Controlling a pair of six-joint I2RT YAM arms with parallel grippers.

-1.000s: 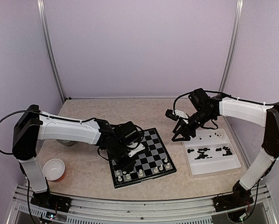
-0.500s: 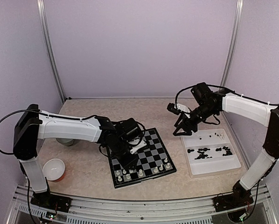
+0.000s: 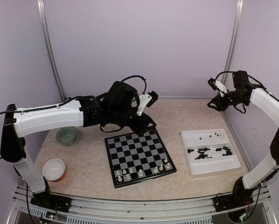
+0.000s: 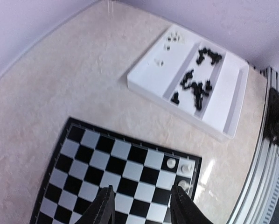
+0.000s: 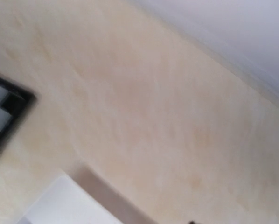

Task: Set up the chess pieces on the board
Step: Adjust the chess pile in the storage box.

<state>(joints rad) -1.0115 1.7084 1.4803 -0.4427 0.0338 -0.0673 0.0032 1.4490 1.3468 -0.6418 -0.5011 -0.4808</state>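
**Both arms up and off the board**

Both arms have lifted since a second ago. The left gripper, then low over the board's lower left squares, now hangs above the upper edge of the flat black-and-grey checked chessboard. The right gripper has left the white rectangular plastic tray for the upper right of the overhead frame.

In the left wrist view the left fingers stand moderately apart, with bare squares showing between them and nothing held. Overhead, the right gripper is only a small dark shape. Its own camera is smeared and shows no fingers, so I cannot tell whether they are apart or closed.

Tiny cream-white chess pieces stand along the board's bottom edge, too small to tell their types. Small black chess pieces lie heaped in the tray's middle compartment, with a few specks in the upper one. Only a board corner and a blurred tray corner enter the right wrist view. A green glass bowl sits at left, below the left arm.
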